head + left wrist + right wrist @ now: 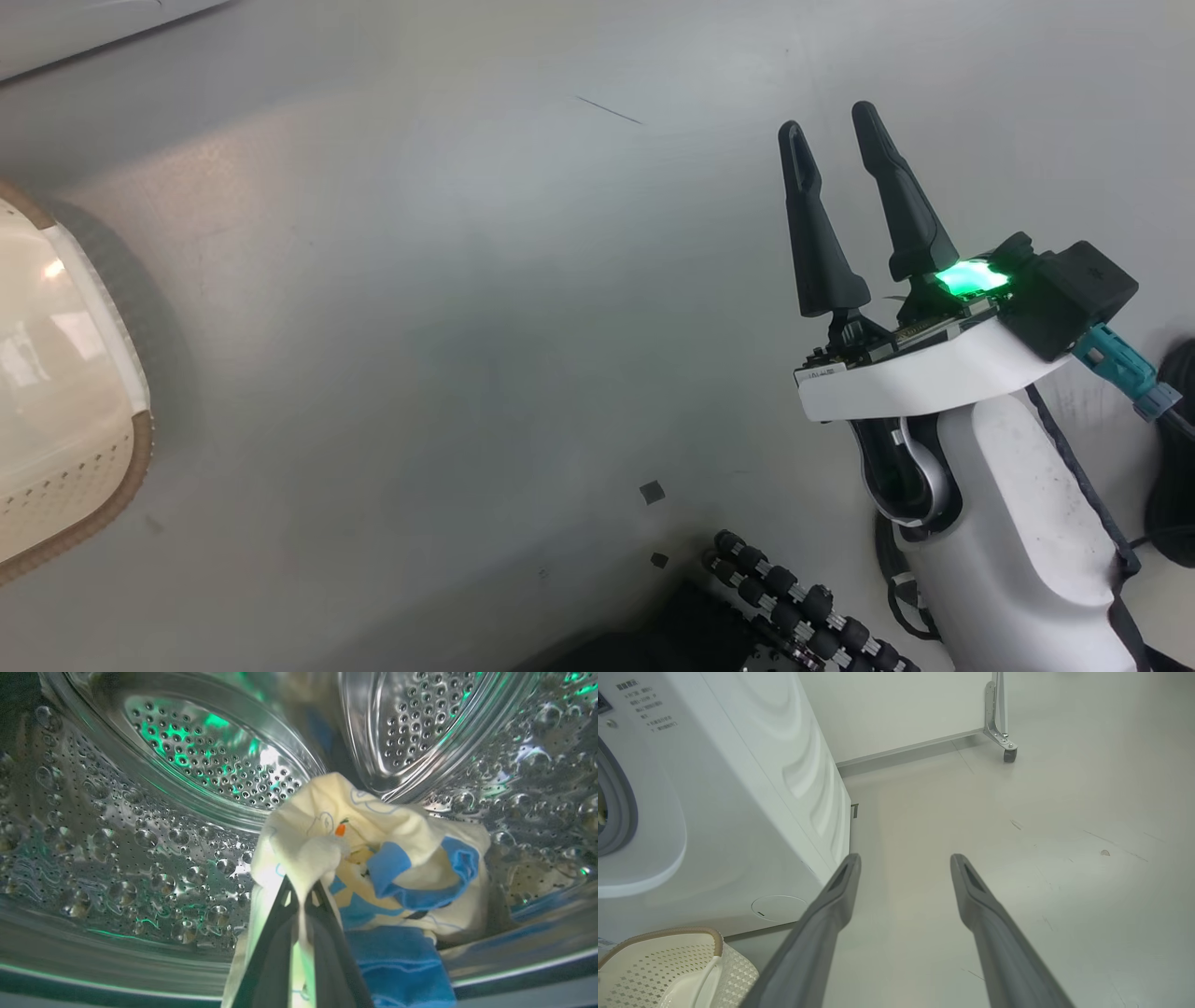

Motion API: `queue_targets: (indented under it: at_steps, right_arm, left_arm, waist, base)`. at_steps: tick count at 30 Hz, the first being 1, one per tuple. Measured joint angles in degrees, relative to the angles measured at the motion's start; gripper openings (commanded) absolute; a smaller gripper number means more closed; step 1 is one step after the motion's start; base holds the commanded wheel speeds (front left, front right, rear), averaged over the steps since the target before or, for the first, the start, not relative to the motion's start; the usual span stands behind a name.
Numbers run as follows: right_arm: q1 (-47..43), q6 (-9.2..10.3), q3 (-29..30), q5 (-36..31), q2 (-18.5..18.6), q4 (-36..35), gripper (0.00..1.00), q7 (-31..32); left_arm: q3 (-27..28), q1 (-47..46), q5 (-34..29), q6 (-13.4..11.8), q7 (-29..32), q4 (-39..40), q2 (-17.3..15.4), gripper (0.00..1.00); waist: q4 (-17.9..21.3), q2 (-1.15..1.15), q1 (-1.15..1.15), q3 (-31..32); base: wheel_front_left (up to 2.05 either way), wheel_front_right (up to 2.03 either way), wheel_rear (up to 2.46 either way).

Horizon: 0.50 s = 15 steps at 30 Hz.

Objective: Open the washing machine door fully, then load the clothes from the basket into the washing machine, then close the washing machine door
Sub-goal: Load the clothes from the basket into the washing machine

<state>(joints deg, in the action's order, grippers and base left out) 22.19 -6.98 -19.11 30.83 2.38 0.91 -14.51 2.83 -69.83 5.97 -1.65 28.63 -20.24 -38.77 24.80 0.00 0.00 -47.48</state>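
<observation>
Our left end effector [302, 887] clamped on clothes [373, 826], deep inside washing machine drum [210, 765]. We should push further in, release past rim, leave no cloth trailing over doorway. Right end effector [828, 121] apart, idle above floor [467, 280].

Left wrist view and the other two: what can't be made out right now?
- Left wrist view: the left gripper has its fingertips buried in the clothes. The fabric also hides the drum floor beneath it.
- Head view: the basket is cut off by the left edge, so its contents can't be told.
- Right wrist view: the washing machine opening is cut off by the left edge.
</observation>
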Motion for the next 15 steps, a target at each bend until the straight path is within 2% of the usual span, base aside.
queue_targets:
  at_steps: [10, 15]
  right_arm:
    - [1.02, 0.00, -1.67, 1.93, -0.05, -0.55, 1.00, 0.00]
    - [1.83, 0.00, -2.50, 2.50, -0.08, -0.71, 1.00, 0.00]
  left_arm:
    - [-0.30, -8.55, -0.59, 0.01, -5.26, 0.69, -0.92, 0.00]
    - [-1.33, -12.78, -2.22, -0.18, -11.05, 3.03, -0.90, 0.00]
  waist:
    - [2.24, 0.00, 0.00, -3.28]
    - [3.38, 0.00, 0.00, -4.73]
  base:
    - [0.00, 0.00, 0.00]
    - [0.00, 0.00, 0.00]
